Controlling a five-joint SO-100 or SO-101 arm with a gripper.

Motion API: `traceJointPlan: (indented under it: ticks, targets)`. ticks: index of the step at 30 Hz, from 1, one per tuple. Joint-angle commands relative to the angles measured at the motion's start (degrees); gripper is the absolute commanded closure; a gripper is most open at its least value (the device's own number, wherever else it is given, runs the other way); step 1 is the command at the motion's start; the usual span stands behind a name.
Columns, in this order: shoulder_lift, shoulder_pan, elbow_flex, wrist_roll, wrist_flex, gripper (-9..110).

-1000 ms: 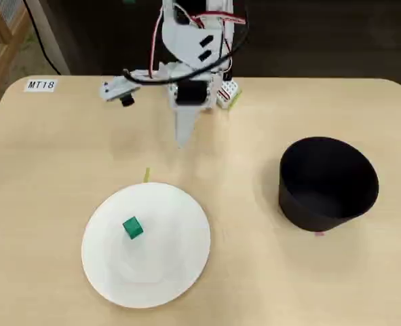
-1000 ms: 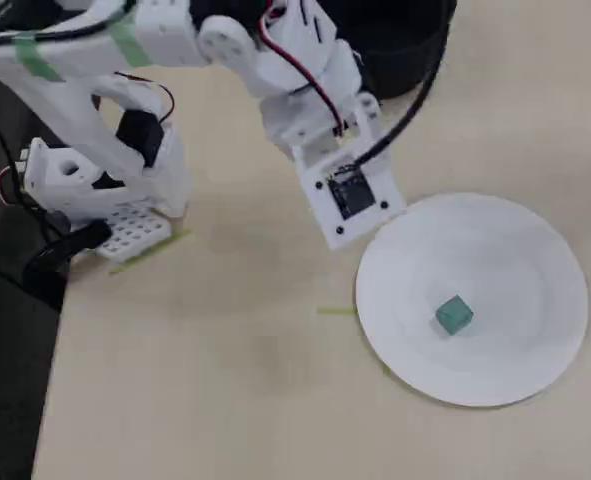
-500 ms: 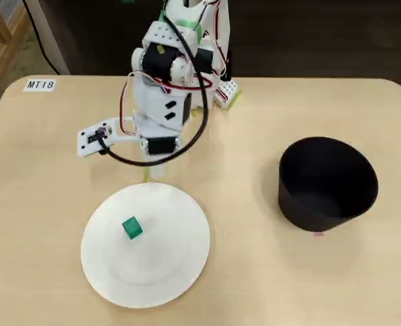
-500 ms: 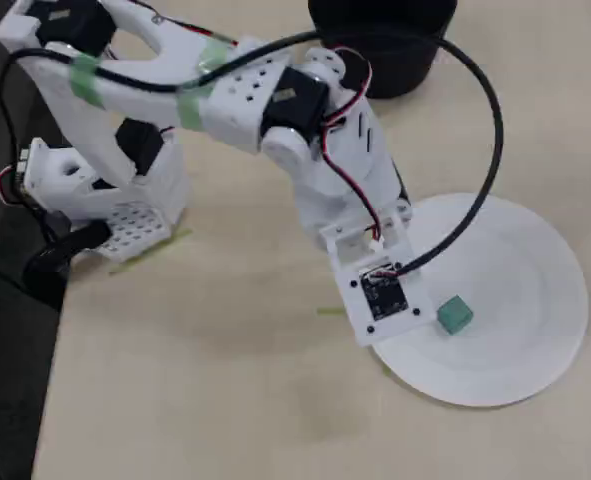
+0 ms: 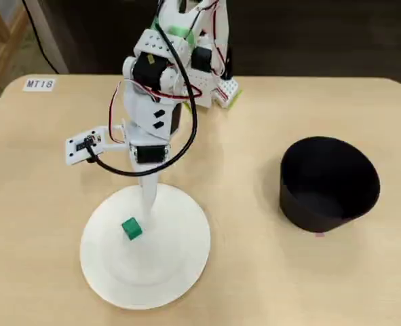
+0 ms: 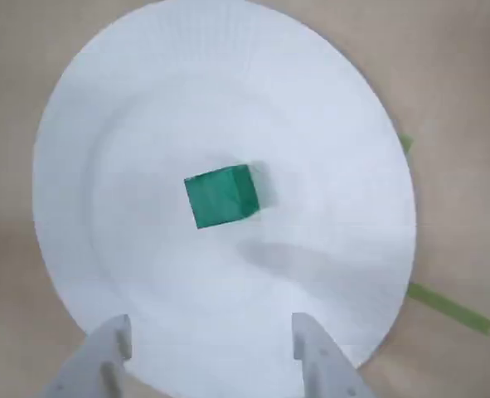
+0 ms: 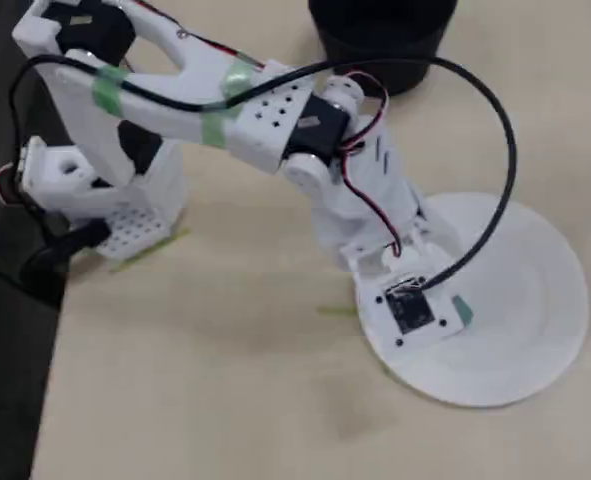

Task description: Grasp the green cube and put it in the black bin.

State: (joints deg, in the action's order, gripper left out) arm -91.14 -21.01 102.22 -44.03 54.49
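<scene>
Small green cube point(image 6: 221, 196) near centre of round white paper plate point(image 6: 104, 99), white two-finger gripper point(image 6: 211, 344) spread wide, empty, above plate's near edge.

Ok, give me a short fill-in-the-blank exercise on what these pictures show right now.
1. The small green cube sits on the round white paper ____.
2. The round black bin holds ____.
3. The gripper hovers with its jaws ____.
4. The pale wooden table carries a label reading ____.

Missing words: plate; nothing; open; MT18
</scene>
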Motion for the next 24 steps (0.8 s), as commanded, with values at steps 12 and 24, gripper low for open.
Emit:
traceJointPlan:
  ticks: [12,24]
  targets:
    - [3.69,-3.96,-4.57,-2.99,-6.5,77]
    - [15.21,-2.9,-19.07,-9.4,-1.05,78]
